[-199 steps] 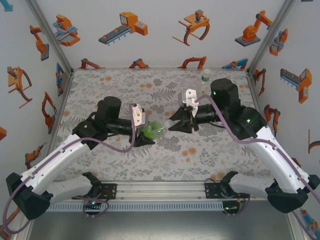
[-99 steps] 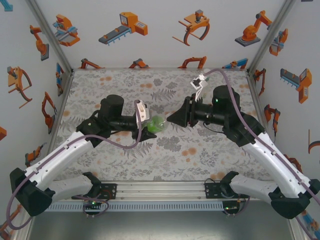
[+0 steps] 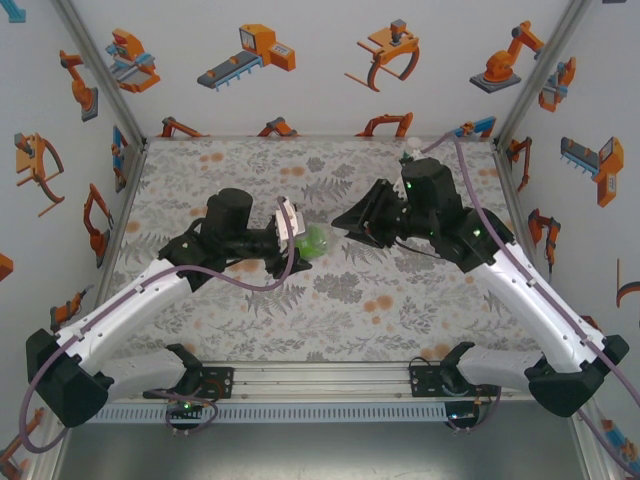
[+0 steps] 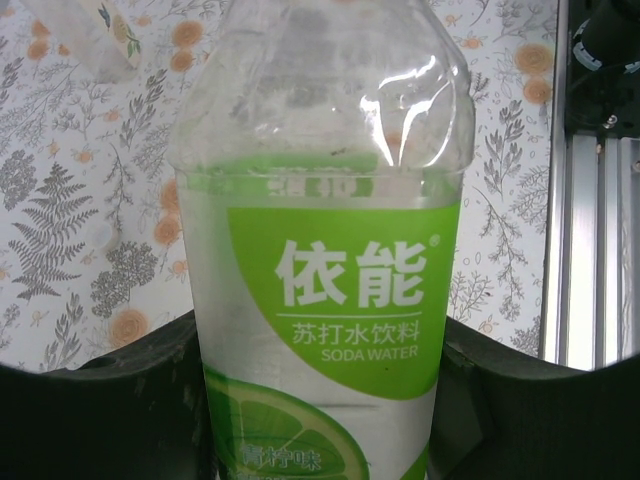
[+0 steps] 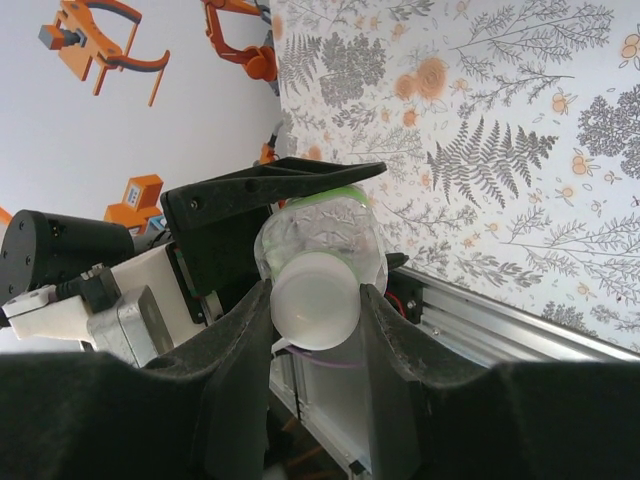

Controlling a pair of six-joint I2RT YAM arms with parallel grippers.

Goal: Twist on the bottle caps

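The cap [image 5: 315, 300], pale and round, sits pinched between the two fingers of the right tool [image 3: 342, 218], whose jaws stand narrow and press on its sides. Straight behind it in the right wrist view is the bottle [image 5: 322, 228], lined up with the cap end on. The cap covers the bottle's mouth from this angle, so it is hard to say whether it touches the neck or stands just off it.

The left tool [image 3: 298, 243] is closed on the bottle, one black finger on each side of its body. The left wrist view shows clear plastic with a green label printed "SODA WATER" and a lime picture at the lower edge. From above, the bottle lies sideways between the two tools, over the middle of the flowered surface [image 3: 380, 300], its mouth end towards the right tool.

Near the far right corner of the surface, a small pale top peeks out just behind the right arm, probably a second bottle [image 3: 408, 156]. A metal rail [image 4: 590, 250] runs along the surface's near edge.
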